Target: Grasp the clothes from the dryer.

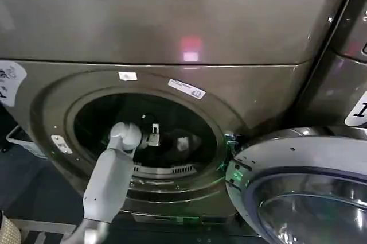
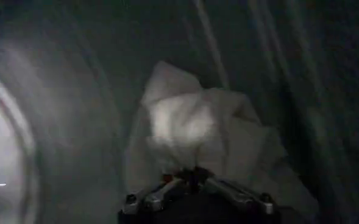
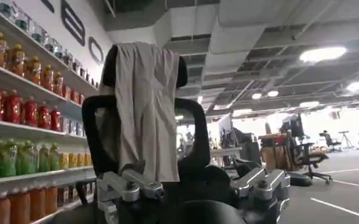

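The dryer (image 1: 172, 20) faces me with its round porthole open. Inside the dark drum lie the clothes (image 1: 182, 143), a small pale bundle. My left arm reaches through the porthole, and the left gripper (image 1: 156, 138) sits just left of the bundle. In the left wrist view the clothes (image 2: 197, 128) fill the middle against the ribbed drum wall. There the left gripper (image 2: 191, 177) has its fingers drawn together on the bundle's near edge. The right gripper (image 3: 191, 182) is held away from the dryer, its links spread apart with nothing between them.
The dryer's round door (image 1: 298, 192) hangs open at the lower right, close to the porthole rim. A neighbouring machine (image 1: 344, 54) stands at the right. A pale basket (image 1: 23, 140) sits low at the left. The right wrist view faces shelves of bottles (image 3: 27, 109) and a cloth-draped black chair (image 3: 145, 103).
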Motion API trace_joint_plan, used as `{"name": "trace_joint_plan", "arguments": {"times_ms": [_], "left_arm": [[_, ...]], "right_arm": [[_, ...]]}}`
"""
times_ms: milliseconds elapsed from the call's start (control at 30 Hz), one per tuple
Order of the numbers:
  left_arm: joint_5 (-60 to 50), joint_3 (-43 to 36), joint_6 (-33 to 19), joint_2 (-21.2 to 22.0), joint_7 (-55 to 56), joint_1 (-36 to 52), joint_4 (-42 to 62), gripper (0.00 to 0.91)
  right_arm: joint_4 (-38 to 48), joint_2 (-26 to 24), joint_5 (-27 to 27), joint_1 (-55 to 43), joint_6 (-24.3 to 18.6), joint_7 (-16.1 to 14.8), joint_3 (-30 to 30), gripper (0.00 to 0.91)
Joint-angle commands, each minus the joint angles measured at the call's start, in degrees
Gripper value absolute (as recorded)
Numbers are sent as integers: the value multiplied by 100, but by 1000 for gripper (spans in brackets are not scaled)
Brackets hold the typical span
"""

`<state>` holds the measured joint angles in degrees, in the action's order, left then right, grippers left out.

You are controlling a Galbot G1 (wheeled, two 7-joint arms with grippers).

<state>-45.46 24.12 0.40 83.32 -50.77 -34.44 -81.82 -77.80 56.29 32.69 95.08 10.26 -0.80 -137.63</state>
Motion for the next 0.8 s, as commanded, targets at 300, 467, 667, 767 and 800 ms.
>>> {"name": "trace_joint_plan", "arguments": {"times_ms": [300, 467, 667, 767, 800], "left_arm": [[2099, -37, 1780, 663, 4858, -428, -934, 0], [2171, 24, 1728, 941, 5833, -492, -898, 0], [2174, 25, 1726, 1059, 6102, -613, -1090, 0], [2248, 39, 1744, 1030, 6126, -622, -1145, 0], [2265, 38, 1741, 1013, 6135, -626, -1151, 0]], "right_arm": [[-188, 27, 26, -41, 26, -22, 85, 907], [-318, 60, 40, -52, 147, -65, 54, 907], [-322, 73, 233, -3, -136, -63, 69, 907], [-308, 74, 216, 2, -134, -85, 75, 907], [-314, 83, 215, -1, -133, -90, 79, 907]]}}
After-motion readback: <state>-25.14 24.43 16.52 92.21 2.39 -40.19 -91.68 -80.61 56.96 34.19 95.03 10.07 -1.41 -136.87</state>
